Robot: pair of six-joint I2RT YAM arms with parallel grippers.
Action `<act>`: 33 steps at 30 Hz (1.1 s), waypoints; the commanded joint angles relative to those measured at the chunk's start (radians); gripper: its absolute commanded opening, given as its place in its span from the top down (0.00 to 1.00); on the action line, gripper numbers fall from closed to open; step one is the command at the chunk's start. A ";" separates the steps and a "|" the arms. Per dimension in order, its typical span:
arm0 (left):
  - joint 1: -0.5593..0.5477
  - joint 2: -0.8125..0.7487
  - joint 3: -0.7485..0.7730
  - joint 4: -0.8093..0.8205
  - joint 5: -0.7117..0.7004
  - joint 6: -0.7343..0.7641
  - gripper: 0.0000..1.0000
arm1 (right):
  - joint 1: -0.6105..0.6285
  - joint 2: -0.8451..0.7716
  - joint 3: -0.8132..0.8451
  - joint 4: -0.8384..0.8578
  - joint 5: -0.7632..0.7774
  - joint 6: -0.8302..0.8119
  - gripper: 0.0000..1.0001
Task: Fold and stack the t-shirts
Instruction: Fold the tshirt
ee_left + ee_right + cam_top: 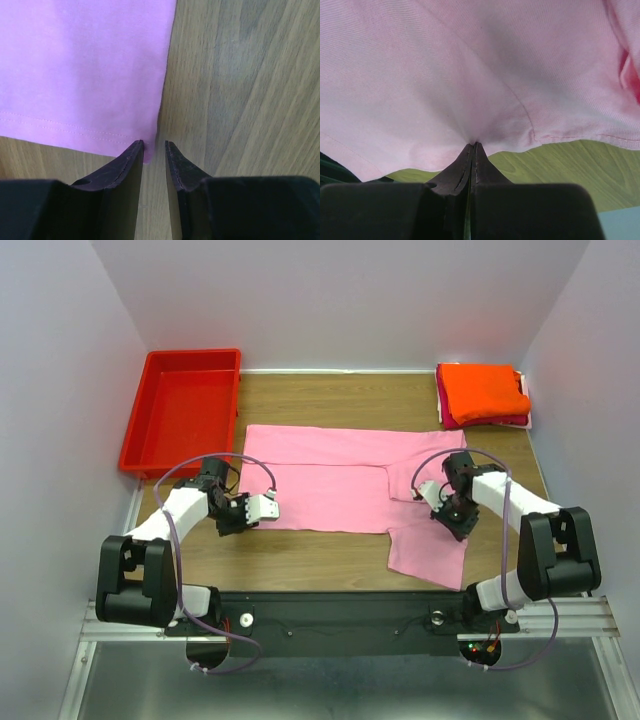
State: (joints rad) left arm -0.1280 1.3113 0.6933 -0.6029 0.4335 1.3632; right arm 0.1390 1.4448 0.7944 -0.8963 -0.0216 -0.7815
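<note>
A light pink t-shirt (330, 480) lies spread on the wooden table, its back part folded over and one sleeve hanging toward the front right. My left gripper (262, 508) sits at the shirt's near-left corner. In the left wrist view its jaws (154, 145) stand a little apart, with the hem corner of the pink cloth (85, 65) at the left fingertip. My right gripper (452, 520) is on the right sleeve area. In the right wrist view it (474, 145) is shut on a pinch of the pink cloth (470, 65), which puckers toward the tips. A folded orange t-shirt (482, 390) rests on a darker pink-red one (490, 422) at the back right.
A red plastic tray (193, 353) stands at the back left corner. White walls close the table in on the left, back and right. Bare wood shows to the left of the left gripper (240, 100) and along the front edge.
</note>
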 commanded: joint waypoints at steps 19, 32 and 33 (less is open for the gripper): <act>0.005 -0.041 -0.011 -0.055 0.013 0.033 1.00 | 0.002 -0.144 0.034 -0.076 0.028 -0.015 0.99; 0.041 -0.021 0.138 -0.141 0.097 -0.039 1.00 | -0.053 -0.193 0.124 -0.130 0.029 -0.044 0.99; 0.041 -0.024 0.135 -0.141 0.096 -0.032 1.00 | -0.052 -0.195 0.123 -0.133 0.028 -0.044 0.99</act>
State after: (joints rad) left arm -0.0929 1.2938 0.8097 -0.6853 0.4866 1.3388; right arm 0.1017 1.2865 0.8776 -0.9920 0.0006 -0.8013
